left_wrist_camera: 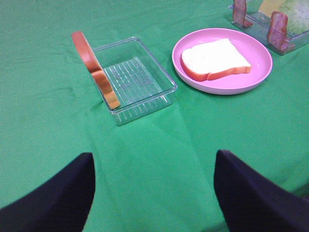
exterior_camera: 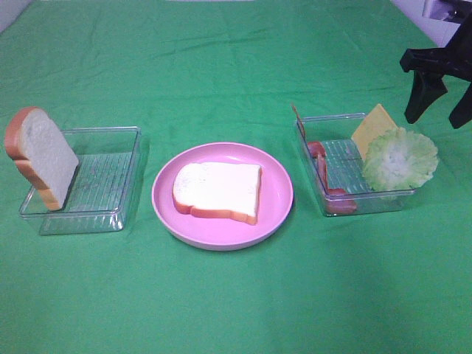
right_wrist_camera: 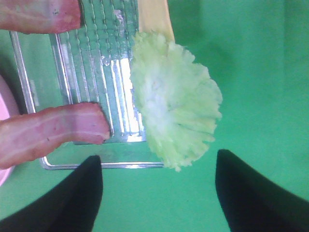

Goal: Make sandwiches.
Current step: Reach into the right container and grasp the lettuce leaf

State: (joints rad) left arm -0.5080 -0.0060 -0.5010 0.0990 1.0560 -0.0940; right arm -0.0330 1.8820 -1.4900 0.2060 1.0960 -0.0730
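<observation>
The right pincer [exterior_camera: 438,121] hangs behind the right tray [exterior_camera: 346,166], jaws apart and holding nothing. The left pincer [left_wrist_camera: 154,155] hovers high over the green counter [exterior_camera: 221,74], likewise spread and empty.

One bread slice [exterior_camera: 219,190] lies flat on the pink plate [exterior_camera: 280,199]. A second bread slice [exterior_camera: 46,151] leans upright at the left tray [exterior_camera: 110,177] end. The right tray holds bacon strips [exterior_camera: 319,158] and a cheese slice [exterior_camera: 374,125], with the lettuce leaf [exterior_camera: 400,158] draped over its rim.

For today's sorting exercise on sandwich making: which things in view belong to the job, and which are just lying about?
Belong to the job: flat bread slice, leaning bread slice, lettuce leaf, cheese slice, bacon strips.

Just lying about: pink plate, left tray, right tray, green cloth.
</observation>
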